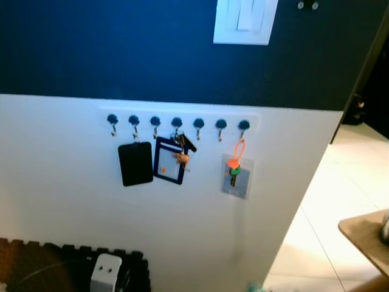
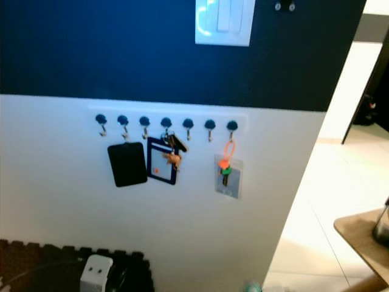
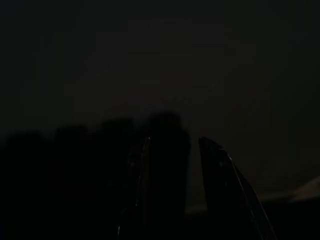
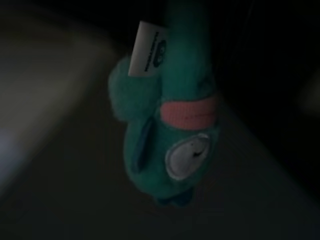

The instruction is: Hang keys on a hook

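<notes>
A teal plush keychain (image 4: 170, 115) with a white tag and a pink band dangles close before the right wrist camera; no keys can be made out on it in the dark. A speck of teal (image 1: 255, 286) shows at the lower edge of the left eye view. On the white wall a rail of several blue-knobbed hooks (image 1: 179, 121) carries a black card holder (image 1: 135, 163), a blue-framed badge (image 1: 168, 161) with a bunch of keys (image 1: 184, 146), and an orange-looped key pouch (image 1: 234, 167). Some hooks (image 1: 199, 125) are bare. My left gripper (image 3: 175, 145) hangs in shade, open.
A white light switch (image 1: 243, 21) sits on the dark upper wall. A dark foam mat (image 1: 36, 261) lies at the wall's foot, behind the white part of my left gripper. The wall ends on the right, where tiled floor (image 1: 340, 194) and a wooden table corner (image 1: 368, 234) show.
</notes>
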`<state>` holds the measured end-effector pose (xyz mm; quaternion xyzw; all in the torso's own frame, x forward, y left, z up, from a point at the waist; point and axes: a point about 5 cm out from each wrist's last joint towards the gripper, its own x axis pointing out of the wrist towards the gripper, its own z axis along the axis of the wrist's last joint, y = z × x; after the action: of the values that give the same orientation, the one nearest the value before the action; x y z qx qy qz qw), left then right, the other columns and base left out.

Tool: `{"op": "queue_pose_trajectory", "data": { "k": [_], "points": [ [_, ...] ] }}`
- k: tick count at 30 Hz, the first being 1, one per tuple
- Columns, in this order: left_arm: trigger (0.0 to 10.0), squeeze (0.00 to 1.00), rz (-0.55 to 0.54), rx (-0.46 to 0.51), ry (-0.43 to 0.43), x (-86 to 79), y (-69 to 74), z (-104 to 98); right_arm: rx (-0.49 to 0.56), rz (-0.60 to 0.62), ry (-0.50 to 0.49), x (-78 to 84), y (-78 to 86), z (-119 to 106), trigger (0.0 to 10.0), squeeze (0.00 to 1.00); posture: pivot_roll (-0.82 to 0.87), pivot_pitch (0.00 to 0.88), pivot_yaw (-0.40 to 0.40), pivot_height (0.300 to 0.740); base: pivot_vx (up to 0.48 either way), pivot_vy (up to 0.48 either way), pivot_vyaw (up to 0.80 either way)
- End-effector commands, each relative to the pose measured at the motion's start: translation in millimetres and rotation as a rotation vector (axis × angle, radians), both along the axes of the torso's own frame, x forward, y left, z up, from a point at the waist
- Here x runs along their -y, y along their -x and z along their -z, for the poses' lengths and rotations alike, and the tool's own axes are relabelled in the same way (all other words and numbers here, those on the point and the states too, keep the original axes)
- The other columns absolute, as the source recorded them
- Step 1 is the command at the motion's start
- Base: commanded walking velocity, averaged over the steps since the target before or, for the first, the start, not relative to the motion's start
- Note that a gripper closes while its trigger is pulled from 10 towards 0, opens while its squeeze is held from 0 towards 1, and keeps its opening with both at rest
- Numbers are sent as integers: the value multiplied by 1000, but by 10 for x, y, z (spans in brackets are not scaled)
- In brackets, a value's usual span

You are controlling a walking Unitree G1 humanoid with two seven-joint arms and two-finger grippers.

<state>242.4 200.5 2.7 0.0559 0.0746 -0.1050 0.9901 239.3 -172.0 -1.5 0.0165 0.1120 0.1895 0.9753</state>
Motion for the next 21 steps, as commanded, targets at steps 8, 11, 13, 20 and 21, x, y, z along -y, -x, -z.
{"op": "queue_pose_trajectory", "data": {
  "k": [8, 11, 13, 20, 21],
  "points": [
    [10000, 0, 104, 81, 81, 6, 19, -164, 169, -351, -543, -239, 6, -901, 10000, 0, 41, 77, -7, 740, 0, 0, 0],
    [10000, 0, 213, 118, 134, 125, 54, -271, 141, -621, -650, -254, 212, -1210, 10000, 0, 36, 82, -5, 740, 0, 0, 0],
    [10000, 0, 243, 130, 145, 161, 55, -310, 142, -682, -711, -235, 272, -1331, 10000, 0, 39, 82, -7, 740, 0, 0, 0],
    [10000, 0, 305, 166, 152, 237, 23, -421, 248, -756, -955, -106, 328, -1830, 10000, 0, 36, 87, -7, 740, 0, 0, 0],
    [10000, 0, 305, 166, 152, 237, 23, -421, 248, -756, -955, -106, 328, -1830, 10000, 0, 36, 87, -7, 740, 0, 0, 0]
  ]
}}
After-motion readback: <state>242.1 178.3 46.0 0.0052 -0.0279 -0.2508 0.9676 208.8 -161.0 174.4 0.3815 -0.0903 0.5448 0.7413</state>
